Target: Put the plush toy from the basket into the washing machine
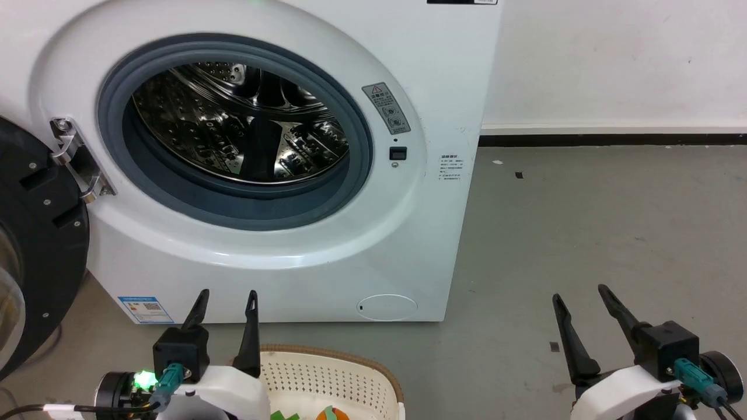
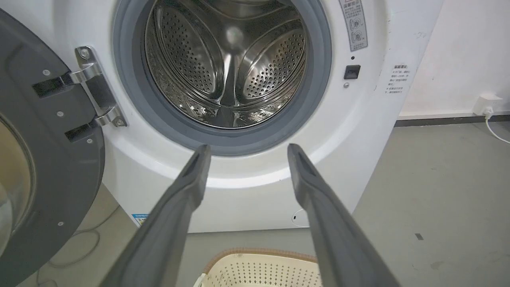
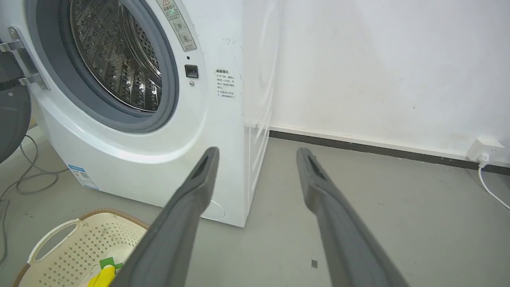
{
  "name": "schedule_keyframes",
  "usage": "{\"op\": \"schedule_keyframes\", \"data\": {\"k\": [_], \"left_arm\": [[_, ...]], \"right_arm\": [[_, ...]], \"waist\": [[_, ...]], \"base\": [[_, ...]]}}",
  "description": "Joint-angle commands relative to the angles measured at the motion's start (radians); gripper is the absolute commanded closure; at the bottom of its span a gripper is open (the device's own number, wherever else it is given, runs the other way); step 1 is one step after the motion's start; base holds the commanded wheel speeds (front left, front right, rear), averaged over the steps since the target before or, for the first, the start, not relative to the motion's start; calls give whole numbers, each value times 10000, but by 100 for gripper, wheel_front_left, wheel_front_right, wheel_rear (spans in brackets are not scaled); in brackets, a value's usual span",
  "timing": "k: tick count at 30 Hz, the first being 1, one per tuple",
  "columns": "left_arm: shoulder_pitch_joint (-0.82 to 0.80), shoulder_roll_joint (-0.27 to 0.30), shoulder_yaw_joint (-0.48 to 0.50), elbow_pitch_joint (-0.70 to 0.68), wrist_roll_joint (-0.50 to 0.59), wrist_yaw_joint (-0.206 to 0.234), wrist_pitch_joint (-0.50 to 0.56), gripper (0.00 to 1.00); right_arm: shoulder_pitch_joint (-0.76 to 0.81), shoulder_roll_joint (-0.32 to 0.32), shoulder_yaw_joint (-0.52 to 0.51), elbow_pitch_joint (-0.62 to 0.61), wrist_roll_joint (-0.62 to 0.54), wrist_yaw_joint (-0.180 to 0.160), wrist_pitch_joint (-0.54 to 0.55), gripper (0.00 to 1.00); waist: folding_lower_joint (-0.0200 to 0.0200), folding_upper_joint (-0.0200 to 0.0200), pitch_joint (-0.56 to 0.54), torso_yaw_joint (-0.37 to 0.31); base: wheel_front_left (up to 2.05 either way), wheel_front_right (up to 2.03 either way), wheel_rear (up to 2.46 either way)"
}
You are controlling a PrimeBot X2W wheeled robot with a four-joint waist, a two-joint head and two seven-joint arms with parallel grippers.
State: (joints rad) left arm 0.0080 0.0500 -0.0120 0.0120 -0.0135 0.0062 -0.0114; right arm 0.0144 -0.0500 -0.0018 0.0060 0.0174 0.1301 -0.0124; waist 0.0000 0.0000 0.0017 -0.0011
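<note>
step in hand, as i judge it, is the very first one: reaching for the plush toy (image 1: 334,413), which is not picked up yet. it lies inside the basket (image 1: 350,357), and the basket stands on the floor (image 1: 583,221) just in front of the washing machine (image 1: 292,256), below its round opening. of the toy i see only little: an orange and green bit at the bottom edge of the head view, a yellow and green bit in the right wrist view.

my left gripper (image 1: 228,293) hangs in front of the washing machine's lower panel, above the basket, its fingers spread apart with nothing between them. my right gripper (image 1: 579,293) is to the right of the washing machine, well apart from it, over bare floor, also spread wide and empty.

the black door (image 1: 35,251) is swung open at the left of the washing machine and the steel drum (image 1: 245,128) looks empty, so the way in is free.

next move, i think, belongs to the left gripper, being nearer. its fingers point at the washing machine, not at the toy, so the wrist must tilt down into the basket, close on the soft middle of the toy, then lift it over the rim and past the grey gasket (image 1: 233,210).
</note>
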Motion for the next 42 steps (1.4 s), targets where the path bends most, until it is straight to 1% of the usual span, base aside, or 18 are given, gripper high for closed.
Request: {"op": "schedule_keyframes", "data": {"k": [1,18,27,42], "left_arm": [[18,0,-34,88,-120,36,-123,0],[-170,2,-322,992,-509,49,-457,0],[-524,33,-552,1898,-732,-106,-577,0],[-1311,123,-856,3620,-1107,-160,-833,0]], "right_arm": [[28,0,-38,38,50,1,-124,0],[-35,-1,-75,56,229,1,-457,0],[-137,-1,-59,78,340,2,-644,0],[-399,-1,62,-110,458,2,-956,0]], "waist": [[0,0,5,-7],[0,0,322,-141],[0,0,648,-260],[0,0,1455,-545]], "base": [[0,0,0],[0,0,0],[0,0,0],[0,0,0]]}}
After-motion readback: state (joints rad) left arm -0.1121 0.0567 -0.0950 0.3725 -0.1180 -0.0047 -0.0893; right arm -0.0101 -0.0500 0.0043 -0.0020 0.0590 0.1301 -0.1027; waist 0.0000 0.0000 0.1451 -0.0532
